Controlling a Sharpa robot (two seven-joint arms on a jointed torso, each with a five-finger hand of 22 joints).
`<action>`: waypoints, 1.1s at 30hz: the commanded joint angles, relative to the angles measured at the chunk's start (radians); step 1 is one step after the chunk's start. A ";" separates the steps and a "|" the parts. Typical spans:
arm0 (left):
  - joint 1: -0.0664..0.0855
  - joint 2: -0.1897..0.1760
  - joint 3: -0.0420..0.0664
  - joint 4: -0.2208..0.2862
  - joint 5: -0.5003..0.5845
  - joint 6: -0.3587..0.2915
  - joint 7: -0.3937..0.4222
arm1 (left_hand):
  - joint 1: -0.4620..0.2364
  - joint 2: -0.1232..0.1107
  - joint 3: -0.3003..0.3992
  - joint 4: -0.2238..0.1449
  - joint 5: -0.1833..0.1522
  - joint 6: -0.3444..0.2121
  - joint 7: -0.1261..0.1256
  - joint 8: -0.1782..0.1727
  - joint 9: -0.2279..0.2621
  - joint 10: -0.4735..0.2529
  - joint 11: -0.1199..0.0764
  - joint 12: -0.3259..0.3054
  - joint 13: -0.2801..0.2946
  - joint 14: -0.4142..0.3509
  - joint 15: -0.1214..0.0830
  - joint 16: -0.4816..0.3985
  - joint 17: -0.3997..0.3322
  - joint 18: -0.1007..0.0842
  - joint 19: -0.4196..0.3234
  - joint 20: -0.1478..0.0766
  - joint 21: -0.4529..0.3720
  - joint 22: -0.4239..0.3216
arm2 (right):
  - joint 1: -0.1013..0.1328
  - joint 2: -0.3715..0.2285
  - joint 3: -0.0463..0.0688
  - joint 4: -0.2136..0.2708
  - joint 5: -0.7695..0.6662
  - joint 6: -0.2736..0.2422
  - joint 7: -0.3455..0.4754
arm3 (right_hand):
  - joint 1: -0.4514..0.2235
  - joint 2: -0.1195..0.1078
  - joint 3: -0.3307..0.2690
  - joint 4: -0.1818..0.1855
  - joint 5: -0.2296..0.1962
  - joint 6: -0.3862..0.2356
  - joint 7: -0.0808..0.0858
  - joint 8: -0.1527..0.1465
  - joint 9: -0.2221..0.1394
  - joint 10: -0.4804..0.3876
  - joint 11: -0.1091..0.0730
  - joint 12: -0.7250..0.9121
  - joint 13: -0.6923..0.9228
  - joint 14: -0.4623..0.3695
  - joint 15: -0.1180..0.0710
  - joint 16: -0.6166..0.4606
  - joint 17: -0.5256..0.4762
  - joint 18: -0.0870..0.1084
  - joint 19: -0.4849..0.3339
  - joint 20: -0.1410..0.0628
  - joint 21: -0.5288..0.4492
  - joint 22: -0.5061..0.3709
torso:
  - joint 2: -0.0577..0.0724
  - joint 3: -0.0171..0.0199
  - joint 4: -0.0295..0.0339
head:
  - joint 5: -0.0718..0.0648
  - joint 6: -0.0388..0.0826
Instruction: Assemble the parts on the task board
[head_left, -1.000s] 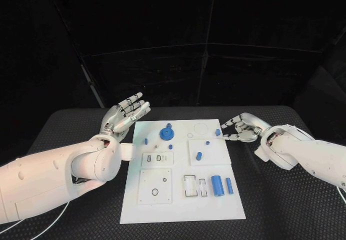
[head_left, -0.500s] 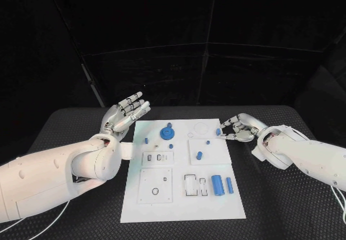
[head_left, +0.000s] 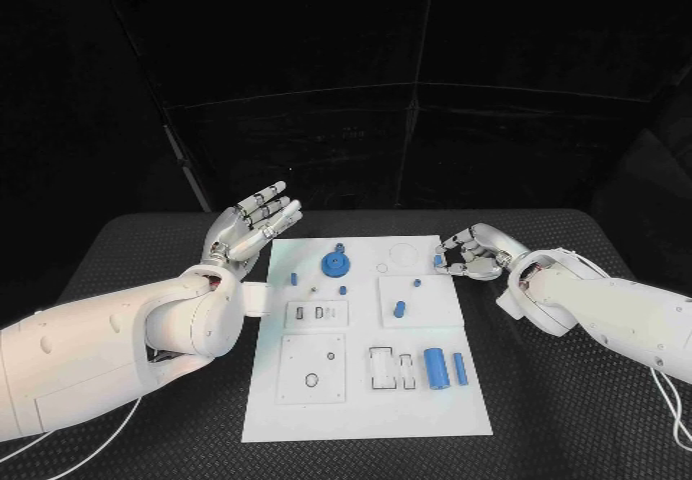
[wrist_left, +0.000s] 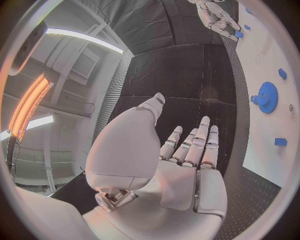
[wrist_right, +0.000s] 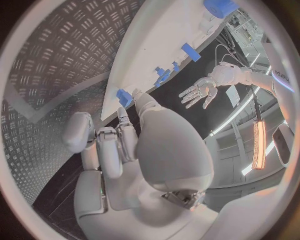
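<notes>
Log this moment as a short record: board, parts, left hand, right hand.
board: white task board lying flat on the black table
parts: blue gear near the far end; blue cylinder near the near end; small blue peg at the far right edge
left hand: left hand raised beside the board's far left corner, fingers apart, holding nothing
right hand: right hand at the small blue peg, fingers curled; grip unclear

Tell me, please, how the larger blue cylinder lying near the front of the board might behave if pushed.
The blue cylinder lies on its side, so it would probably roll sideways. It looks like rigid, light plastic, likely smooth. The white task board offers no visible stop.
</notes>
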 joint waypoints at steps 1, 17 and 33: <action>0.001 0.002 0.001 0.001 -0.008 0.012 0.002 | -0.002 0.009 0.002 -0.005 0.003 0.005 0.147 0.003 0.000 0.010 0.000 0.004 0.001 0.008 0.000 0.005 0.001 0.013 0.001 -0.002 0.007 -0.001 | 0.001 0.004 0.000 -0.002 0.009 -0.002 0.003 | 0.001 0.016 -0.005 -0.003 0.001 0.013 -0.003 0.006 0.002 0.009 0.000 0.005 0.086 0.100 -0.009 0.002 0.236 -0.003 0.006 -0.002 0.006 0.003 | -0.001 0.0000 -0.0006 | -0.002 0.000; 0.001 0.001 0.001 0.001 -0.008 0.009 0.001 | -0.003 0.009 0.002 -0.006 0.003 0.004 0.147 0.003 0.000 0.009 0.000 0.004 0.001 0.009 0.000 0.005 0.001 0.013 0.001 -0.002 0.007 -0.001 | -0.003 0.013 0.000 -0.016 -0.003 0.003 -0.009 | 0.011 0.043 0.005 -0.015 -0.007 0.053 -0.013 0.019 0.004 0.021 -0.009 0.016 0.098 0.101 -0.017 0.004 0.240 -0.004 0.011 -0.009 0.011 0.010 | -0.001 0.0010 -0.0004 | -0.002 -0.006; 0.001 0.000 0.001 0.001 -0.008 0.009 0.000 | -0.003 0.009 0.002 -0.006 0.003 0.004 0.147 0.003 0.000 0.009 0.000 0.004 0.001 0.009 0.000 0.005 0.001 0.013 0.001 -0.002 0.007 -0.001 | -0.011 0.027 0.000 -0.028 -0.014 0.001 -0.018 | 0.016 0.048 0.010 -0.021 -0.009 0.061 -0.016 0.021 0.003 0.024 -0.012 0.019 0.101 0.101 -0.019 0.005 0.243 -0.005 0.013 -0.011 0.013 0.014 | -0.001 0.0014 0.0000 | -0.004 -0.011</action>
